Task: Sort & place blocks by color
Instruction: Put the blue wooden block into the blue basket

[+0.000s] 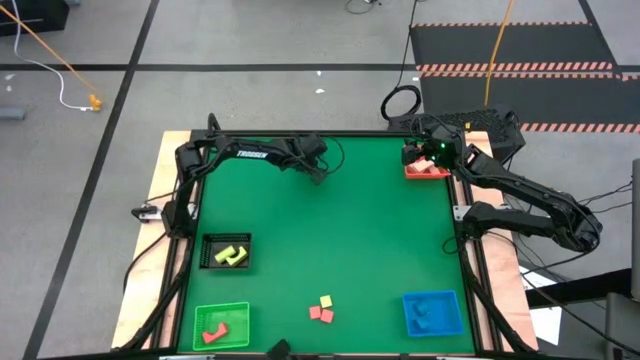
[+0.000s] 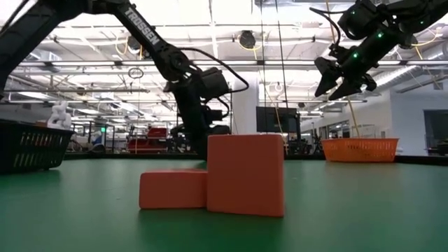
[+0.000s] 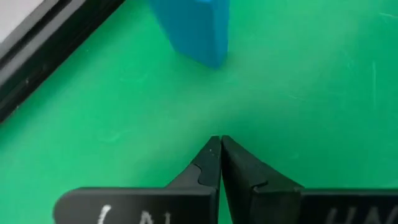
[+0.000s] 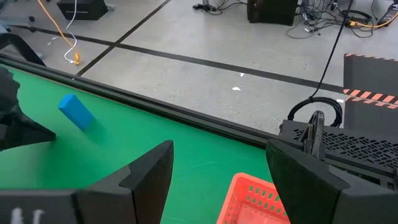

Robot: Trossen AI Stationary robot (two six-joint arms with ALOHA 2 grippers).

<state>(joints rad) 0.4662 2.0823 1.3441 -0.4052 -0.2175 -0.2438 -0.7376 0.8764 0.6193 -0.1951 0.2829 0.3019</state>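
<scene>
My left gripper is shut and hovers low over the green table at its far middle, touching nothing. A blue block stands on the table just ahead of it, also seen from the right wrist view. My right gripper is open and empty, raised above the red tray at the far right corner. Two red blocks and a yellow one lie near the table's near edge; in the low view the red blocks fill the foreground.
A black bin with yellow blocks sits at the left. A green tray holding red blocks is at the near left, a blue tray with blue blocks at the near right. The table's black frame runs close to my left gripper.
</scene>
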